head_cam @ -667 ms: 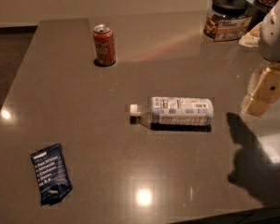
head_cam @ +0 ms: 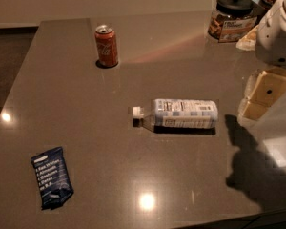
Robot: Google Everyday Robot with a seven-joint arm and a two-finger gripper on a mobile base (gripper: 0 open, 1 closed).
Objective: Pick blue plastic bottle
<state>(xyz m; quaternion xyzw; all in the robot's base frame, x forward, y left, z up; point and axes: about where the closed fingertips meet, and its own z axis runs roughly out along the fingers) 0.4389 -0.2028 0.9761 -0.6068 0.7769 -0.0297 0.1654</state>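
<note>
table (head_cam: 86,128): dark grey top, fills most of the view. nothing on it looks disturbed.

arm (head_cam: 279,37): white housing at the far right edge, above the table. its shadow (head_cam: 248,161) falls on the near right of the table.

gripper (head_cam: 260,97): cream-coloured, hangs under the housing at the right edge, right of the bottle and clearly apart from it. no contact. it holds nothing. can't tell whether it is wide or narrow from this angle.

jar (head_cam: 232,18): black lid, far right corner, behind the arm. not part of the job.

bottle (head_cam: 183,113): the target. lies on its side around the middle of the table, a bit right of centre, long axis running left-right. white cap (head_cam: 136,111) points left, base points right toward the gripper. pale blue-and-white label faces up. nothing touches it.

can (head_cam: 107,46): orange-red, upright, far left of centre, well apart from the bottle.

wrapper (head_cam: 51,177): dark blue, flat, near left, well apart too.

progress, my read: early approach only. not done: get over the bottle, come down, close across its body, lift. grasp not started, the whole pick is left.
</note>
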